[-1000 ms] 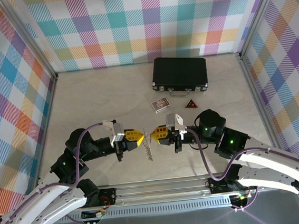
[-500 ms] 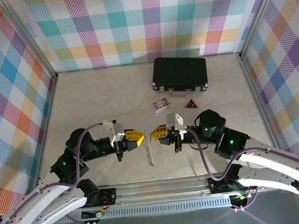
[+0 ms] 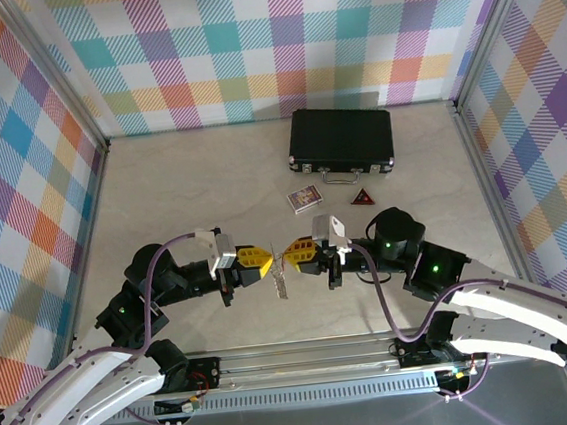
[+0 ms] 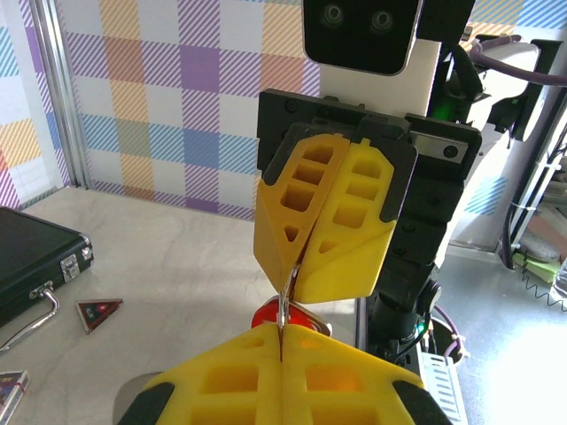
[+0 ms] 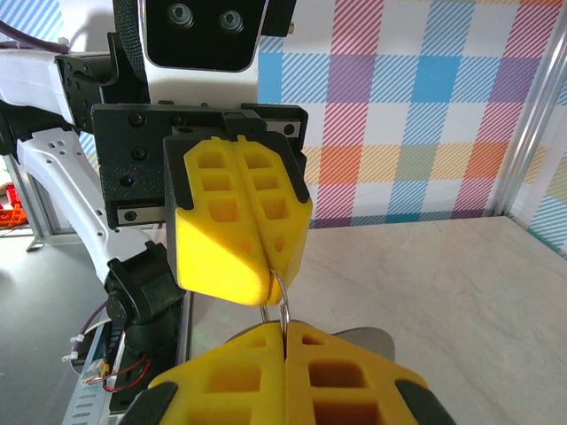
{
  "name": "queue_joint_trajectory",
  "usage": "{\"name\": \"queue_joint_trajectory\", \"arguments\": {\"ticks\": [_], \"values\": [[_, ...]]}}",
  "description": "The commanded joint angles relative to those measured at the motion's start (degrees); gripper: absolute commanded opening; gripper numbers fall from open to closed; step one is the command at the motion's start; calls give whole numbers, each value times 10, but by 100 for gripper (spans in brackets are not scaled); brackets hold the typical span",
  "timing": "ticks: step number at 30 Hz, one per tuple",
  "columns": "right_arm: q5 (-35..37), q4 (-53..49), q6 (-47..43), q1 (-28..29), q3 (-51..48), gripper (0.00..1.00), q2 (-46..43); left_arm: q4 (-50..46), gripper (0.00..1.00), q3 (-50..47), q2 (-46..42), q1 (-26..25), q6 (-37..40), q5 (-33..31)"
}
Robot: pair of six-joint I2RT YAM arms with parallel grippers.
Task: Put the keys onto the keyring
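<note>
Yellow-fingered, the left end effector (image 3: 267, 260) and the right end effector (image 3: 289, 256) meet nose to nose above the near middle of a pale desk (image 3: 181, 192), seen from overhead. Both are clenched, each pinching the same thin silver keyring (image 3: 280, 279), which bridges the small gap between them and hangs a little below. From the left wrist camera, the wire of the keyring (image 4: 283, 305) runs out of the opposite arm's closed tips and down into the seam of this arm's own closed tips. Just beneath it sits a key (image 4: 266, 316) with a bright red head, touching or nearly touching the wire. Most of that key is hidden, so it may already be threaded on the loop or may only sit beside it; I cannot tell which. The right wrist camera shows the loop (image 5: 276, 297) pinched the same way from the other side. The job looks to be mid-way: the ring is held off the desk by both arms, but no key is clearly seated on it, so the threading remains to be finished. A black case (image 3: 342, 142), a small card box (image 3: 305, 199) and a dark red triangular piece (image 3: 362, 197) lie further back, well apart from the work.
</note>
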Motion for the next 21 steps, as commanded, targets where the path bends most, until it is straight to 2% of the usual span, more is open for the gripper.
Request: {"name": "queue_joint_trajectory", "arguments": {"ticks": [1, 13, 21], "values": [[-10, 27, 5, 0, -3, 0, 4, 21, 0, -1, -8, -7, 4, 2], [-31, 22, -4, 0, -3, 0, 2, 18, 0, -1, -11, -8, 4, -2], [-32, 6, -42, 10, -8, 0, 4, 24, 0, -3, -11, -8, -2, 0]]}}
